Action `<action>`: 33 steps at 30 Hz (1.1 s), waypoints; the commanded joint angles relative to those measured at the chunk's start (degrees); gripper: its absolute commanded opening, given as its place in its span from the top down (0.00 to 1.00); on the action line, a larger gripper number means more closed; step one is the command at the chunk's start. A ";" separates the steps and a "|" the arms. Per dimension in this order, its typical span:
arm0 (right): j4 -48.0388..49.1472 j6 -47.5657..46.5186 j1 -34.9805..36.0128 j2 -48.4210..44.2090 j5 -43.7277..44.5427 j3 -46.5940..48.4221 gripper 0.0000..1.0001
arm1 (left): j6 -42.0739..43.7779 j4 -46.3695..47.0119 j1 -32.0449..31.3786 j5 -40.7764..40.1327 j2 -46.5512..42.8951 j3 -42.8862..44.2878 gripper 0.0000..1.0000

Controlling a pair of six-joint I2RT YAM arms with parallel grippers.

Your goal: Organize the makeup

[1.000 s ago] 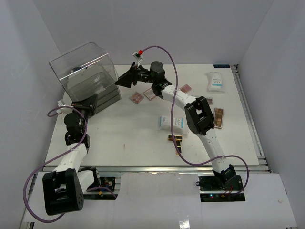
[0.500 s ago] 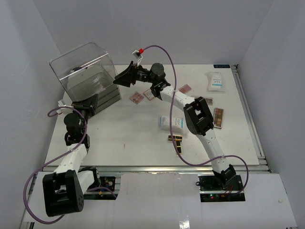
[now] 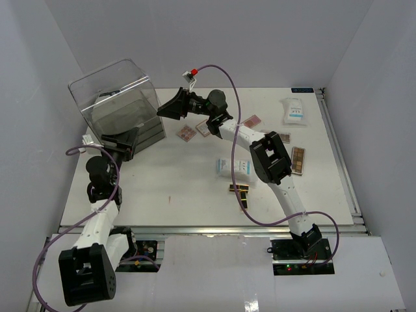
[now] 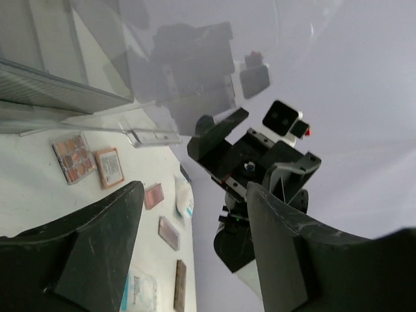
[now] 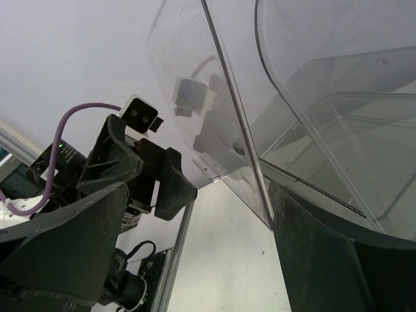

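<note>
Some palettes (image 3: 187, 132) lie just beside the clear box (image 3: 117, 91). The sachets (image 3: 234, 167) and lipstick tubes (image 3: 239, 188) lie loose on the bench (image 3: 175, 188). Nothing is put away yet. Both arms reach to the box, maybe to open it. The left jaws and right jaws are apart and hold nothing. The left jaws were nearly together a moment ago.

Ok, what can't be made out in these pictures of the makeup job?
- Inside the clear box: in the top and both wrist views, glare and tinted walls leave its contents unclear.
- Lipstick tubes: top view, too small and crossed by the purple cable, so the count is unclear.
- Palette next to the square one: top view, partly covered by the right arm.
- Sachet: top view, print too small to read.
</note>
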 commanded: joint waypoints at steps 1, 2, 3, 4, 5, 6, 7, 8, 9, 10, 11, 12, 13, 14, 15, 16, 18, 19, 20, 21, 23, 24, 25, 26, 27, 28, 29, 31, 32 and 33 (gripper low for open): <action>6.41 2.70 0.00 -5.58 -1.25 -0.13 0.06 | 10.88 -4.76 -0.14 3.83 -4.18 -1.34 0.31; 6.57 3.01 0.00 -5.82 -1.25 -0.13 0.06 | 11.96 -5.52 -0.14 3.67 -4.62 -2.33 0.34; 6.63 3.26 0.00 -5.95 -1.21 -0.08 0.06 | 12.69 -6.00 -0.14 3.30 -5.09 -3.48 0.36; 6.63 3.45 0.00 -6.09 -1.13 -0.01 0.06 | 13.13 -6.36 -0.16 2.80 -5.45 -4.43 0.38; 6.63 3.62 0.00 -6.34 -1.05 0.08 0.06 | 13.39 -6.74 -0.20 2.25 -5.62 -4.95 0.41; 6.63 3.75 0.00 -6.56 -0.98 0.15 0.06 | 13.95 -7.53 -0.23 1.68 -5.77 -5.28 0.43; 6.63 3.80 0.00 -6.71 -0.92 0.20 0.06 | 15.20 -9.23 -0.23 1.08 -5.87 -5.24 0.45; 6.60 3.86 0.00 -6.84 -0.87 0.25 0.06 | 16.16 -10.66 -0.23 0.49 -5.95 -5.07 0.49; 6.55 3.91 0.00 -6.95 -0.82 0.31 0.06 | 16.90 -11.86 -0.23 -0.08 -6.00 -4.81 0.54; 6.54 3.99 0.00 -7.04 -0.74 0.31 0.06 | 17.15 -12.86 -0.15 -0.62 -5.93 -4.63 0.56; 6.57 4.07 0.00 -7.08 -0.69 0.35 0.06 | 16.93 -13.49 -0.14 -1.47 -5.65 -4.74 0.60; 6.61 4.15 0.00 -7.12 -0.65 0.39 0.06 | 16.66 -14.08 -0.14 -2.36 -5.33 -4.90 0.64; 6.63 4.29 0.00 -7.19 -0.64 0.40 0.06 | 16.06 -14.25 -0.20 -3.31 -5.05 -5.18 0.66; 6.67 4.59 0.00 -7.27 -0.68 0.35 0.06 | 14.79 -13.19 -0.23 -4.51 -4.53 -6.05 0.69; 6.71 4.87 0.00 -7.39 -0.73 0.24 0.06 | 13.93 -11.72 -0.23 -5.56 -4.01 -6.98 0.70; 6.83 5.07 0.00 -7.59 -0.74 0.06 0.06 | 13.33 -9.90 -0.23 -6.31 -3.51 -7.58 0.70; 7.34 5.54 -0.02 -8.05 -0.79 -0.33 0.06 | 10.63 -5.03 -0.22 -7.86 -2.11 -8.75 0.72; 7.40 5.80 -0.08 -8.31 -0.66 -0.53 0.06 | 9.13 -2.81 -0.16 -8.33 -1.33 -9.47 0.72; 7.42 5.91 -0.03 -8.55 -0.64 -0.63 0.06 | 7.88 -1.48 -0.21 -8.80 -0.73 -9.99 0.73; 7.52 6.10 0.00 -8.72 -0.64 -0.69 0.06 | 6.64 0.07 -0.23 -9.66 -0.46 -10.92 0.73; 7.79 6.45 0.00 -9.04 -0.64 -0.92 0.06 | 4.21 4.30 -0.23 -11.55 -0.15 -12.78 0.73; 7.92 6.53 0.00 -9.21 -0.64 -1.14 0.06 | 3.07 6.96 -0.23 -12.39 0.02 -13.44 0.73; 8.06 6.79 0.00 -9.32 -0.60 -1.38 0.06 | 2.62 8.78 -0.19 -13.70 0.18 -13.92 0.73; 8.21 7.07 0.00 -9.42 -0.55 -1.62 0.06 | 2.32 10.42 -0.15 -15.08 0.32 -14.35 0.73; 8.30 7.09 0.08 -9.51 -0.55 -1.64 0.06 | 2.32 11.97 -0.23 -15.11 0.36 -14.35 0.73; 8.48 7.26 0.00 -9.51 -0.46 -2.16 0.06 | 2.23 14.37 -0.15 -15.45 1.22 -14.00 0.72; 8.59 7.37 0.00 -9.56 -0.46 -2.54 0.06 | 2.06 15.81 -0.20 -15.45 1.99 -13.61 0.71; 8.83 7.61 0.00 -9.72 -0.46 -3.00 0.06 | 1.97 19.34 -0.23 -15.45 3.82 -12.79 0.71; 8.95 7.73 0.02 -9.77 -0.48 -3.17 0.06 | 2.03 20.83 -0.23 -15.45 4.69 -12.29 0.70; 9.06 7.84 0.07 -9.77 -0.54 -3.33 0.06 | 2.19 21.61 -0.23 -15.45 5.40 -11.63 0.70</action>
